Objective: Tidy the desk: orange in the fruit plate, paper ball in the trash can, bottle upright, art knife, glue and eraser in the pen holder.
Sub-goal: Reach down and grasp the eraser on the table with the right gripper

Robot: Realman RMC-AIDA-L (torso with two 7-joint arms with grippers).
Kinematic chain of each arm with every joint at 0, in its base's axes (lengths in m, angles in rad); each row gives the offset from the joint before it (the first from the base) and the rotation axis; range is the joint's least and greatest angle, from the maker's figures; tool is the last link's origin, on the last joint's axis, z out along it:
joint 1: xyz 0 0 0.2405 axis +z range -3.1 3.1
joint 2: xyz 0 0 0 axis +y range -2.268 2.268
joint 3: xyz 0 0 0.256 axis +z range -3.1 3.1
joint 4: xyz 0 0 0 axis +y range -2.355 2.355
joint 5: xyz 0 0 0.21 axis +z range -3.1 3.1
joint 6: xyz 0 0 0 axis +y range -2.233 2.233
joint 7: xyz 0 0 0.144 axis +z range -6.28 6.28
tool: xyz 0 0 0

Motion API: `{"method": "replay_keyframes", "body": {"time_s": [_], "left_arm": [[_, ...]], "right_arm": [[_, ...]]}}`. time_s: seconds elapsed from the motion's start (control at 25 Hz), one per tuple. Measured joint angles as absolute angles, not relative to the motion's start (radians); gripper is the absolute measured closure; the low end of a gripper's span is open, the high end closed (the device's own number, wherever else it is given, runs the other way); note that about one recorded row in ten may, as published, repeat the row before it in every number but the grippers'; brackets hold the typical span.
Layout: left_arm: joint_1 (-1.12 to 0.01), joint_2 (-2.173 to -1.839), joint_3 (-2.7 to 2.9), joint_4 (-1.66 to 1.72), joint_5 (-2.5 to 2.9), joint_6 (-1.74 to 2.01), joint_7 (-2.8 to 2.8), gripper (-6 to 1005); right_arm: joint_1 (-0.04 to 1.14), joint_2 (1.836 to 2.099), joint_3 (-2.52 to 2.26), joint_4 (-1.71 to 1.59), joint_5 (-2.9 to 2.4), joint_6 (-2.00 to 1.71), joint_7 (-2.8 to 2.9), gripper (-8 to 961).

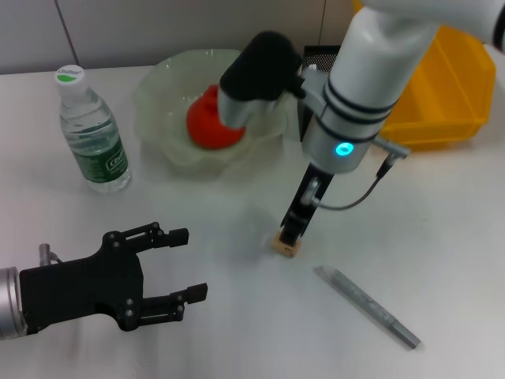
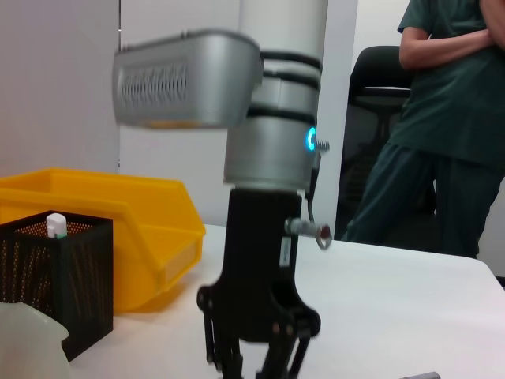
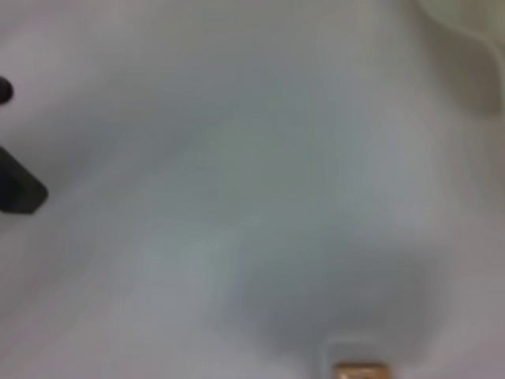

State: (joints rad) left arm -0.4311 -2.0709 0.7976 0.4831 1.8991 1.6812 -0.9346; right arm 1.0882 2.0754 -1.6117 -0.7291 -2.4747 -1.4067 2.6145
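Nearest your head camera, the left gripper (image 1: 189, 264) hung low over the white table (image 1: 442, 237) at its front left corner, jaws spread wide and holding nothing. You had the right gripper (image 1: 290, 237) reaching straight down to the middle of the table, its tips right at the small tan eraser (image 1: 286, 247); you could not tell from any view whether the jaws were closed on it or only around it. In the right wrist view the eraser (image 3: 360, 369) showed only as a sliver at the frame's edge against blurred white table.

Just right of the eraser, apart from it, the grey art knife (image 1: 367, 306) lay flat and slanted on the table. At the far left the water bottle (image 1: 91, 134) stood upright with its cap on. Behind the right arm sat the pale fruit plate (image 1: 162, 95) with the orange (image 1: 207, 122) inside it, partly hidden by the arm's dark wrist. You could see the black mesh pen holder (image 1: 316, 57) behind the arm, beside a yellow bin (image 1: 450, 87) at the far right.

From the left wrist camera, the pen holder (image 2: 55, 284) held a white-tipped thing, likely the glue (image 2: 56, 225), with the yellow bin just behind it. Beyond the table's edge a person in green (image 2: 442, 118) stood with arms folded beside a dark chair (image 2: 371, 126), white wall panels behind.
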Motion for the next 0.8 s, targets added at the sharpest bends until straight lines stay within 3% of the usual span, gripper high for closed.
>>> {"method": "replay_keyframes", "body": {"time_s": [0.28, 0.8], "left_arm": [[-0.431, -2.071, 0.805, 0.483, 1.898, 1.68, -0.934, 213], [-0.435, -2.071, 0.807, 0.482, 1.898, 1.672, -0.934, 213]], "right_arm": [[1.002, 2.08, -1.442, -0.98, -2.631, -1.543, 2.634, 648], [1.027, 2.087, -1.523, -0.846, -2.518, -1.462, 2.588, 610]]}}
